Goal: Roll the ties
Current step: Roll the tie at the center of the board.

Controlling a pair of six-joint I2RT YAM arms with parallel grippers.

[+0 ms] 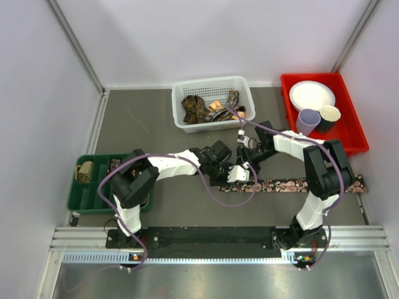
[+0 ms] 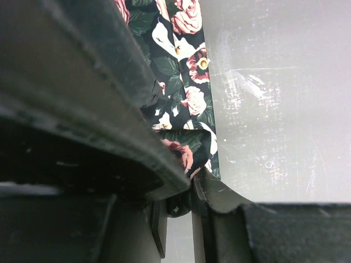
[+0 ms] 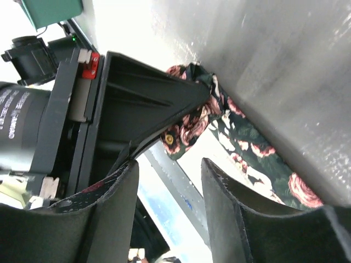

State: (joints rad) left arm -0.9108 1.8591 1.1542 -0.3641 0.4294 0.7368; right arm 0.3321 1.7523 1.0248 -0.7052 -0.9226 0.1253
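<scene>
left gripper point(image 2: 193, 181) pinching rolled end of floral tie point(image 2: 186, 66) | right gripper point(image 3: 170, 167) parted, beside it

White walls point(image 1: 206, 37) enclose a grey table point(image 1: 143, 124)

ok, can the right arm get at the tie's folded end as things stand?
Probably not cleanly. The left gripper is pinched on that end of the floral tie and covers it. The right gripper is open close by; the tie's flat stretch looks free.

End of the tie point(image 2: 186, 107) — half behind the left claw point(image 2: 193, 183); far length off-frame.
</scene>
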